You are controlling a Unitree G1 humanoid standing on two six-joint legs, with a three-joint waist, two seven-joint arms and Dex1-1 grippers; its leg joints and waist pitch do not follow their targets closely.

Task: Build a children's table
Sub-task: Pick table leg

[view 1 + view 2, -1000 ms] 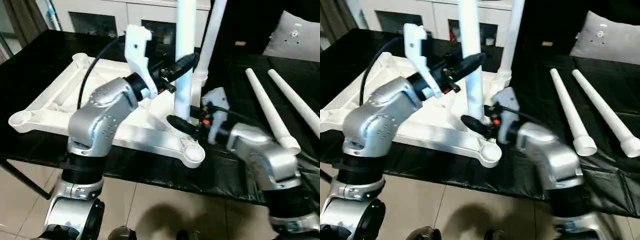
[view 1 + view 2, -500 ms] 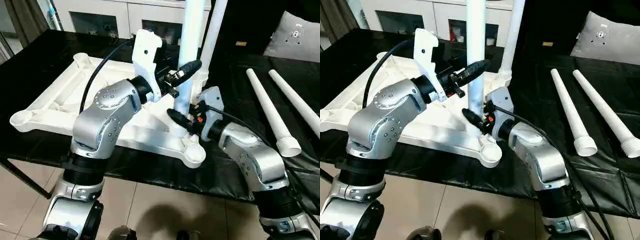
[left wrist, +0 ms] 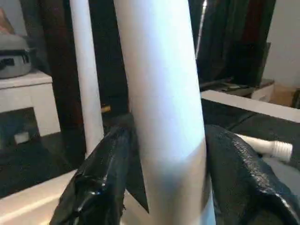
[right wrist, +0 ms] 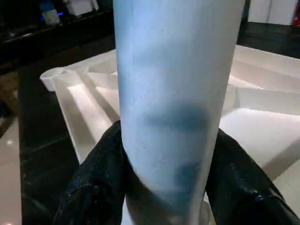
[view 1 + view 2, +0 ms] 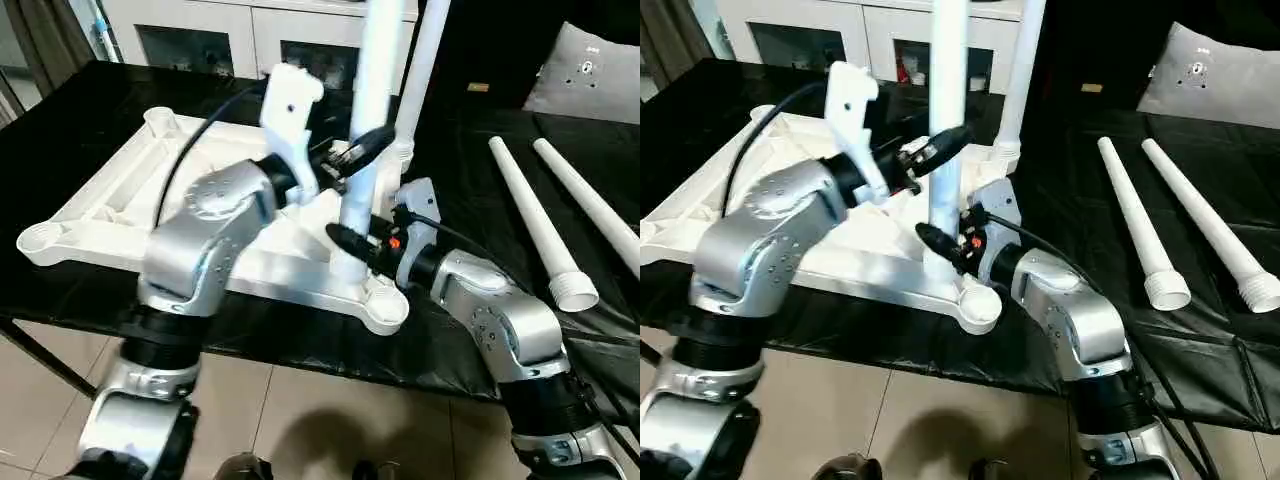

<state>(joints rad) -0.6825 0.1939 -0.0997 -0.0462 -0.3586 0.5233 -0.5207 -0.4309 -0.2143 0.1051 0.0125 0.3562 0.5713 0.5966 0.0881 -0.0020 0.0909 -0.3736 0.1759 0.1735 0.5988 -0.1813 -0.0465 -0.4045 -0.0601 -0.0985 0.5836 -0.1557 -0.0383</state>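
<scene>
Left gripper [image 5: 362,148], frame centre: fingers straddle the upright leg [image 5: 372,90]; left wrist view shows a sliver of gap on one side, so grip uncertain. Right gripper [image 5: 350,240], just below, fingers pressed against the same leg near its base. Leg stands at the near right corner of the overturned tabletop [image 5: 110,195]. Second leg [image 5: 422,60] upright behind. Two loose legs [image 5: 532,215] lie at right on black table [image 5: 60,110].

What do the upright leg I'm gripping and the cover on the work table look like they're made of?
Upright leg: smooth white tube with a soft sheen, probably moulded plastic like the ribbed tabletop. Table cover: thin glossy black sheet, creased and catching highlights, likely plastic film or vinyl.
</scene>
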